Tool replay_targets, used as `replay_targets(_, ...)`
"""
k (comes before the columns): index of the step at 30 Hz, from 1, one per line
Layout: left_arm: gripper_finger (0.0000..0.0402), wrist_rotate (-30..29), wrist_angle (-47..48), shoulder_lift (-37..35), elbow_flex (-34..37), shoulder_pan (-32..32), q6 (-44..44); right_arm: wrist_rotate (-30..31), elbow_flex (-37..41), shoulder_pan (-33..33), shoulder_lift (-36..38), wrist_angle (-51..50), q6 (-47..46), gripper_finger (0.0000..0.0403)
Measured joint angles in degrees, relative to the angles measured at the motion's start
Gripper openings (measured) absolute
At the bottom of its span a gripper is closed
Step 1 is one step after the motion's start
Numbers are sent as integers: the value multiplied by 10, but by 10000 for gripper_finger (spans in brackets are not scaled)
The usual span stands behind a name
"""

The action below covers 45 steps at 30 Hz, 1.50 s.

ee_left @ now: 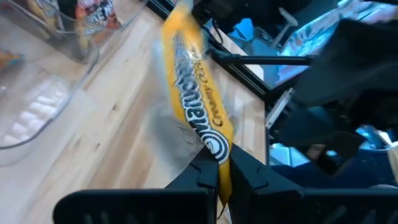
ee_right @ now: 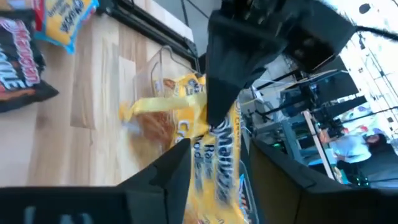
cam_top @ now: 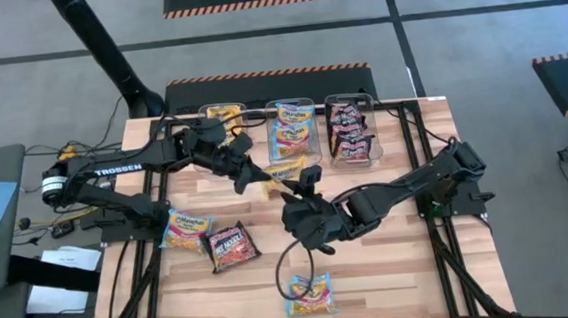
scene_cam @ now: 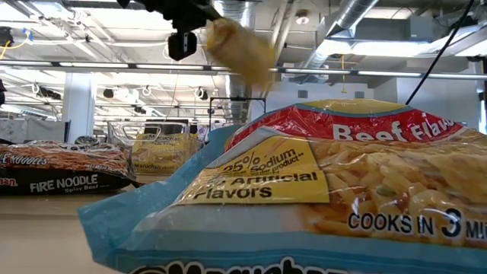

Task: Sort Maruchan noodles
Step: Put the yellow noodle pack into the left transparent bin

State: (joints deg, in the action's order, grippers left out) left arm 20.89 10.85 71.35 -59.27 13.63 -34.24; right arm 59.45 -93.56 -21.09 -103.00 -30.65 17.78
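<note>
Your left gripper [cam_top: 265, 180] is pinched shut on a yellow-orange packet [cam_top: 283, 173], held up above the table [cam_top: 391, 262] near the three clear bins [cam_top: 292, 128]. Your right gripper [cam_top: 307, 202] sits open just beside it. Some packets are sorted. I think three loose packets [cam_top: 212, 239] are left.

A light wooden table [cam_top: 391, 262] carries everything. Along its far edge stand three clear bins [cam_top: 292, 128] side by side, holding packets. Lying flat on the boards: a light blue and yellow packet [cam_top: 186, 229] touching a black-red packet [cam_top: 232, 246] at left, and another light blue packet [cam_top: 308, 293] near the front edge
</note>
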Motion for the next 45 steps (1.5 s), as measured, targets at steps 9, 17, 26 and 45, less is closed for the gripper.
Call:
replay_targets(9, 0, -38, 44, 0, 0, 1, 47, 29, -1, -33, 21, -4, -1, 204)
replay_targets(17, 0, -110, 147, -5, 0, 17, 156, 67, -1, -62, 51, -7, 3, 198)
replay_targets(26, 0, -158, 165, -37, 0, 68, 254, 69, 0, -71, 60, -21, 3, 198)
replay_targets(45, 0, -87, 176, -66, 0, 276, 332, 72, 0, -46, 55, -86, -32, 198)
